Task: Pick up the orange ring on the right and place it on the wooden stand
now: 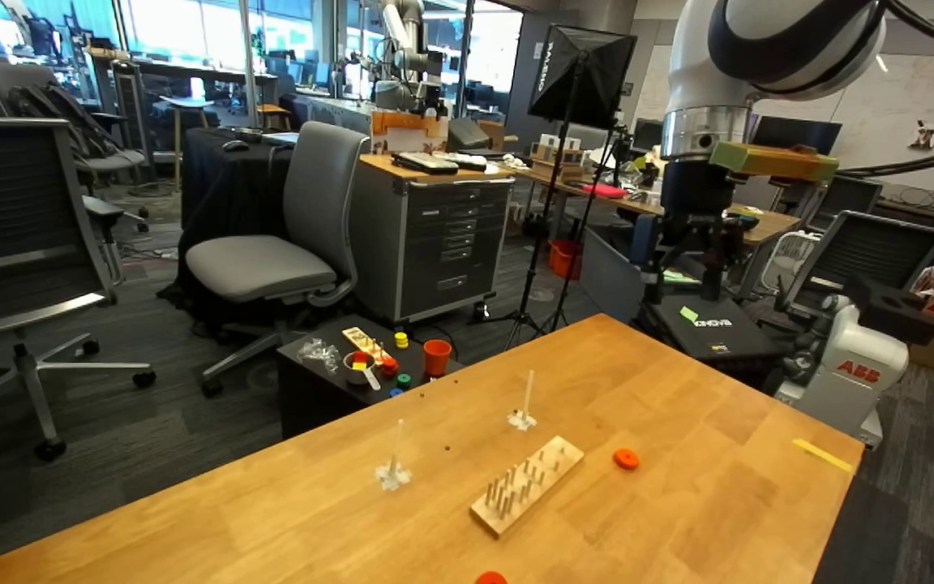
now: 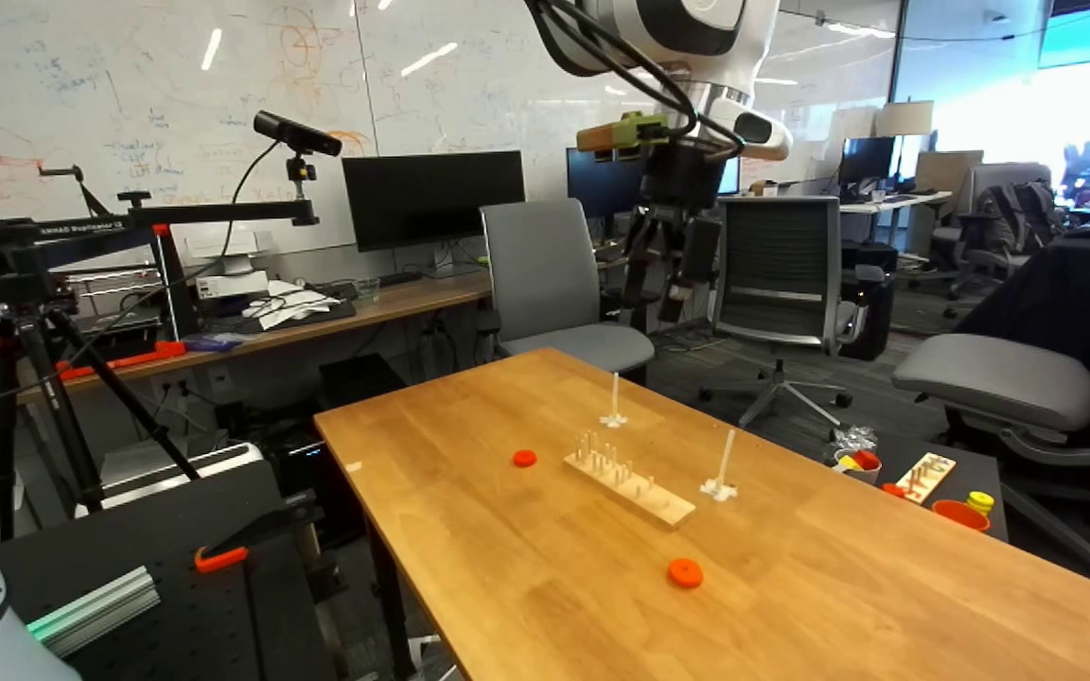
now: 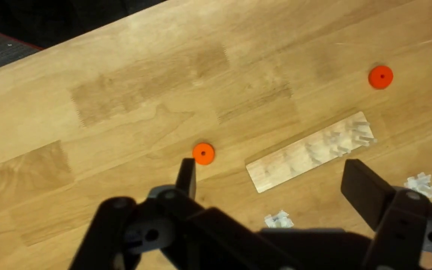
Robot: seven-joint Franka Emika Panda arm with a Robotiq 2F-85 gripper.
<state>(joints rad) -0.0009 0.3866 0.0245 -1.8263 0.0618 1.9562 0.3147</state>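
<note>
1. Evidently nothing is done yet: the wooden stand (image 2: 628, 487) carries only its own bare pegs.
2. The orange ring (image 1: 626, 459) lies flat on the table (image 1: 297, 519), near the end of the stand with fewer pegs but not touching it. In both exterior views it is the one further right of two, so I take it as the ring meant; the wrist view shows it on the left.
3. The other orange ring (image 2: 524, 458) lies on the table near the stand's opposite end and, I judge, needs no handling.
4. The gripper (image 3: 272, 167) hangs well above the table, its fingers spread wide, with nothing held.
5. Everything is left, then: come down over the ring, grasp and lift it, carry it to the stand, line its small hole up with a peg, lower it and let go. Which peg is wanted, the task does not say.
</note>
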